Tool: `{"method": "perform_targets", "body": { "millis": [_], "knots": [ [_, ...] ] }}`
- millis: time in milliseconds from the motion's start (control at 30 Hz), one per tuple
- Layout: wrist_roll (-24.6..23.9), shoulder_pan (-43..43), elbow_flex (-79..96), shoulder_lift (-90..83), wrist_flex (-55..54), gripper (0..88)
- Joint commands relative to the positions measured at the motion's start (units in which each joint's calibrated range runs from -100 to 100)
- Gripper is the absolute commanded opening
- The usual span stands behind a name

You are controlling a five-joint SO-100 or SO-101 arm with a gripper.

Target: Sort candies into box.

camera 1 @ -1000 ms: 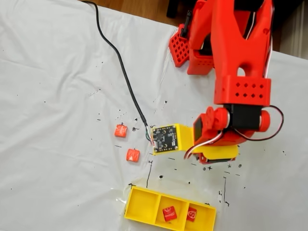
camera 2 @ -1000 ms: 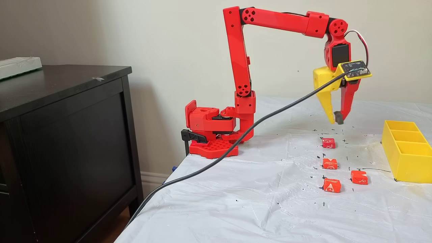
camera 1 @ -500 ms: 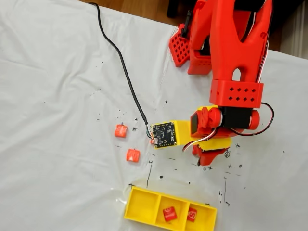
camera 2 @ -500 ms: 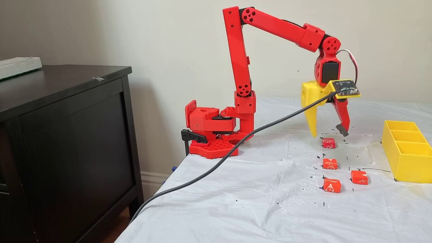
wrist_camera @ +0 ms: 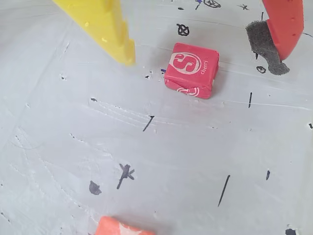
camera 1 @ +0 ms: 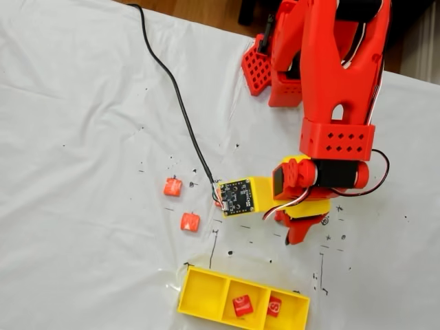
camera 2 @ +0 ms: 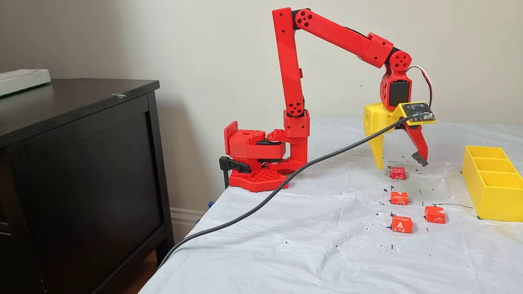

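Note:
In the wrist view my gripper (wrist_camera: 197, 51) is open, its yellow finger (wrist_camera: 105, 27) and red finger (wrist_camera: 283, 24) on either side of a red candy (wrist_camera: 190, 70) with a white S. It hangs just above that candy (camera 2: 398, 173) without touching it. Several loose candies lie in a cluster on the sheet, such as an orange one (camera 2: 399, 198) and another (camera 2: 435, 214). In a fixed view from above, two candies (camera 1: 172, 186) (camera 1: 190, 221) lie left of the arm. The yellow box (camera 1: 199, 289) holds two candies (camera 1: 242, 304) (camera 1: 274, 306).
A black cable (camera 2: 286, 179) runs from the yellow camera block (camera 1: 237, 196) across the sheet and off the table's edge. The red arm base (camera 2: 255, 163) is clamped at the table's edge. A dark cabinet (camera 2: 81, 163) stands to the left. Another orange candy (wrist_camera: 122, 227) lies at the wrist view's bottom edge.
The gripper went from shut to open and came down and back towards the base, ending around the far red candy. The candies and the box have not moved.

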Motion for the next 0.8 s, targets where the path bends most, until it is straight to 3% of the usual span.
{"method": "perform_targets", "body": {
  "millis": [0,567,733,767],
  "knots": [
    [-0.4,-0.9,-0.6,1.0,-1.8,34.7],
    [-1.5,-0.9,-3.0,6.2,-4.6,30.5],
    [-2.3,-0.3,-4.6,7.3,-4.6,2.1],
    [-2.4,-0.3,-4.9,7.4,-4.6,0.2]
  ]
}}
